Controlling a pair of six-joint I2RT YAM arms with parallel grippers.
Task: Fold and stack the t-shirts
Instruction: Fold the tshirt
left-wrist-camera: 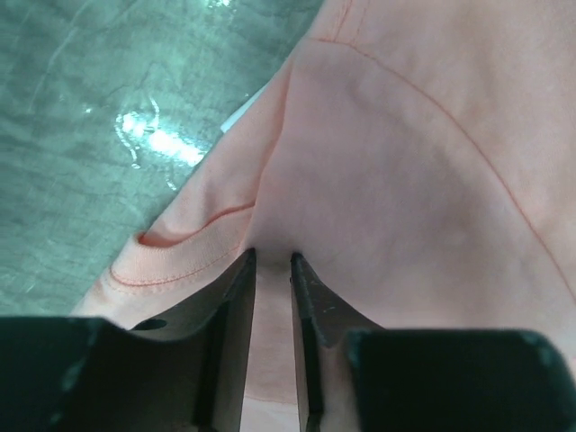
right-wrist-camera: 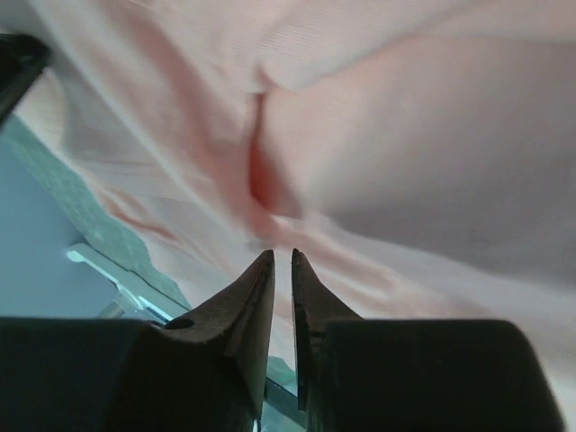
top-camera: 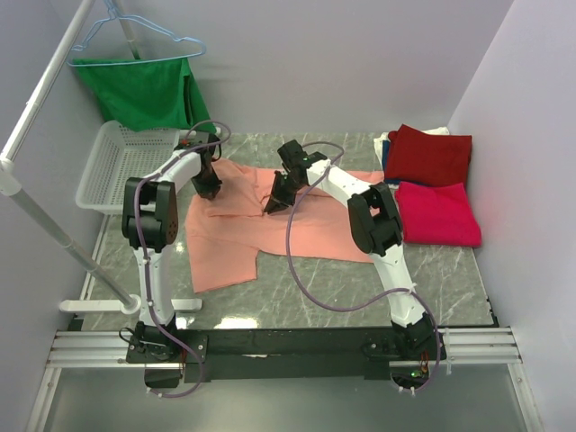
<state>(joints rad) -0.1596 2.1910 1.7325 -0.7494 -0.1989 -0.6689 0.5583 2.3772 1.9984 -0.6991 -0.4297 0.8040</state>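
The salmon-pink t-shirt (top-camera: 270, 229) lies spread just right of the white mesh basket (top-camera: 112, 166); the dark red t-shirt (top-camera: 430, 155) and crimson-pink t-shirt (top-camera: 436, 214) sit folded well to the basket's right. Nearest the basket, our left gripper (top-camera: 211, 191) is still part open over a ridge of cloth by the collar; farther off, our right gripper (top-camera: 273, 207) shows jaws a slit apart, and we cannot tell whether cloth is caught. We judge the risk a lopsided pull; with one side loose, the fold would drag askew and bunch.
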